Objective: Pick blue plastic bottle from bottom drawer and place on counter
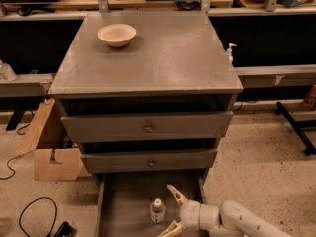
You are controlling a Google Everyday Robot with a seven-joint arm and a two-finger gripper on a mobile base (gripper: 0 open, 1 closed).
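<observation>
The blue plastic bottle [157, 211], clear with a white cap and a pale label, stands upright on the floor of the open bottom drawer [129, 201]. My gripper [171, 210] is low in the drawer just right of the bottle, open, its two cream fingers spread one above the other and pointing left toward the bottle without touching it. The arm comes in from the lower right. The counter [163, 56] is the grey cabinet top above.
A cream bowl [117, 34] sits at the counter's back left. Two shut drawers with round knobs [148, 129] overhang the bottom drawer. A cardboard box [52, 154] and a black cable lie left of the cabinet. A small pump bottle [229, 52] stands on the right.
</observation>
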